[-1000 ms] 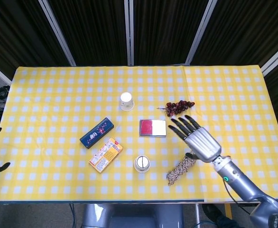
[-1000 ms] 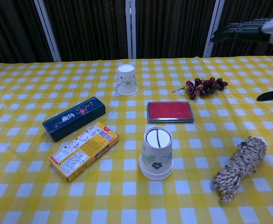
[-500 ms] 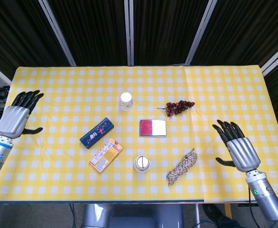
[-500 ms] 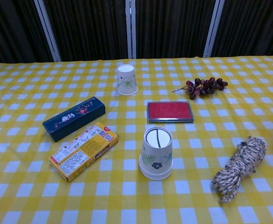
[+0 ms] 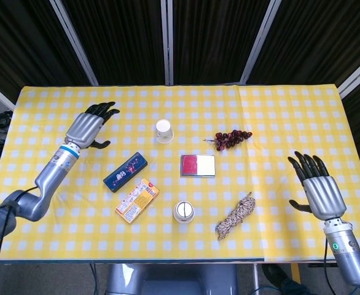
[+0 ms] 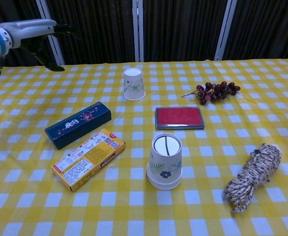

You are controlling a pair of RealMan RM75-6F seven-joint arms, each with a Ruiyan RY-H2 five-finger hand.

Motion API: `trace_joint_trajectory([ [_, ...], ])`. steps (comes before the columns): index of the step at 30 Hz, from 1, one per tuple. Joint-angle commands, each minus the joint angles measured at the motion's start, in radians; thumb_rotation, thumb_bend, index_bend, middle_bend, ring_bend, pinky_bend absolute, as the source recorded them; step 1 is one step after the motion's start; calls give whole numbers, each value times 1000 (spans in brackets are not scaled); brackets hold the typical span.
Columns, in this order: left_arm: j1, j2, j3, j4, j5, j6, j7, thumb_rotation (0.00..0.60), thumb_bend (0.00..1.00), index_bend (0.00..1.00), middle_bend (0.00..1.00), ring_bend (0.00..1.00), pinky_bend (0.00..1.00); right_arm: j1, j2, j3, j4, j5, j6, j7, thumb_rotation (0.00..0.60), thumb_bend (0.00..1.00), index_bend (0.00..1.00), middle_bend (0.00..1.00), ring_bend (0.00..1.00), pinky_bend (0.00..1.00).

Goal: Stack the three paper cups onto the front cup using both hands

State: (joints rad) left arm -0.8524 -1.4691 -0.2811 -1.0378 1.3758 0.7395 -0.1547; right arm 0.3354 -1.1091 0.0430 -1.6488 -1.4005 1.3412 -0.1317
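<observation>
Left hand: the left hand (image 5: 89,126) has swung in from the far left edge to the upper left of the head view, fingers (image 5: 104,109) spread and holding nothing, now near the rear cup (image 5: 164,131).
Right hand: the right hand (image 5: 318,188) has drawn back from the middle to the lower right, fingers released, well apart from every cup (only the head view shows it).
Cups: the front cup (image 6: 164,161) stands upside down at lower centre of the surface (image 5: 278,117); the rear cup has not moved; any further cups may already be nested, which cannot be told.
Meaning: the left hand appears to be taking over, lining up for the rear cup.
</observation>
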Motion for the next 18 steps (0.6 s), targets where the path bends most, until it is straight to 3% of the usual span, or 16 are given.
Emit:
trace_joint_trajectory([
  [1,-116,-135,-7,171,6,-87,-68,600,278,147,13,48,68,4,-6,9,18,20,-21,5,600,0,0,0,0,0],
  [9,-298,-348,19,508,52,-187,-226,600,363,153,18,48,74,4,-21,37,58,70,-53,-2,600,0,0,0,0,0],
  [18,-383,-453,67,662,91,-237,-381,600,363,153,18,48,80,-2,-24,52,71,83,-59,-1,600,0,0,0,0,0],
])
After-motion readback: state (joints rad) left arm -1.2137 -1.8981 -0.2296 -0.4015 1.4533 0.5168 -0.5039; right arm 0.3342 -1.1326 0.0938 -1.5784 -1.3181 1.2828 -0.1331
